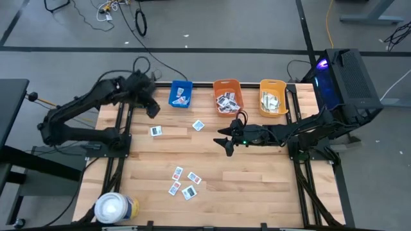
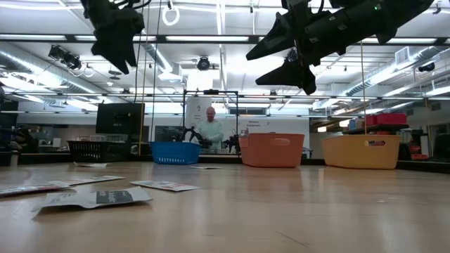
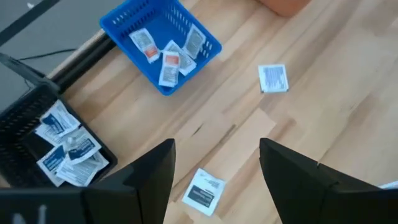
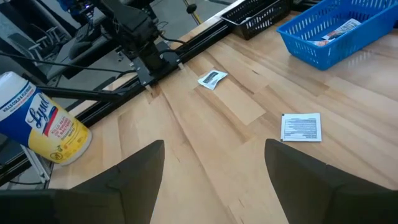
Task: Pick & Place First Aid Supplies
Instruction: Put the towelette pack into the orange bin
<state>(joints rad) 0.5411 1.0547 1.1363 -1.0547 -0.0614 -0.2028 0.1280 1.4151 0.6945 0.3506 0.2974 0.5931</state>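
Packets are lying scattered on the wooden table (image 1: 257, 173); we are seeing one packet (image 1: 156, 131) near the left arm, another packet (image 1: 198, 126) closer to the middle, and a cluster of four packets (image 1: 183, 183) toward the near edge. More are sitting inside the blue bin (image 1: 181, 94), the orange bin (image 1: 227, 95) and the yellow bin (image 1: 273, 97) lined up along the far edge.

Left gripper (image 1: 153, 109) is hovering high above the table just beside the blue bin, fingers parted wide and holding nothing; in its wrist view we are seeing the packet between the two fingers (image 3: 149, 180) far below, plus a black basket (image 3: 37, 143) with more packets at the far left corner of the table. Right gripper (image 1: 226, 142) is hanging over the middle of the table, also spread open and empty. A white wipes canister (image 1: 115, 208) is standing at the near left corner. In the low view a person (image 2: 210, 129) is standing well behind the bins.
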